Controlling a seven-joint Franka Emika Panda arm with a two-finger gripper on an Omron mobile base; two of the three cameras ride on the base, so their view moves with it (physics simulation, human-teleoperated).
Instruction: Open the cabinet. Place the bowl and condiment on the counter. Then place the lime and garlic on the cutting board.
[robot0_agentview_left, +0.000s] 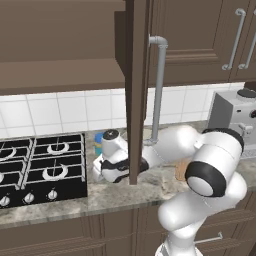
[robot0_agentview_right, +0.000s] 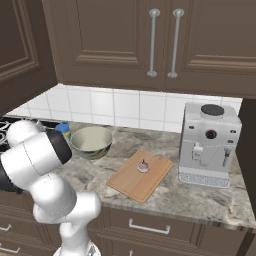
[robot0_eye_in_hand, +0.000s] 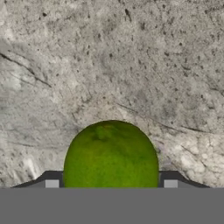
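Green lime (robot0_eye_in_hand: 111, 154) sits bottom centre of the hand view on the marbled desk (robot0_eye_in_hand: 131, 65), between the fingers (robot0_eye_in_hand: 51, 180), which stand wide at its sides; grip itself unclear. Garlic (robot0_agentview_right: 143, 166) lies on the cutting board (robot0_agentview_right: 131, 183), mid-frame.

The open cabinet (robot0_agentview_left: 134, 90) door hangs edge-on over the counter (robot0_agentview_left: 125, 192), cutting across the arm's reach to the stove side. Behind it the bowl (robot0_agentview_right: 92, 141) and the condiment (robot0_agentview_right: 63, 129) crowd the back strip. The cutting board (robot0_agentview_right: 135, 180) lies mostly bare, with one garlic (robot0_agentview_right: 143, 166) near its middle; a coffee machine (robot0_agentview_right: 209, 144) walls its right side
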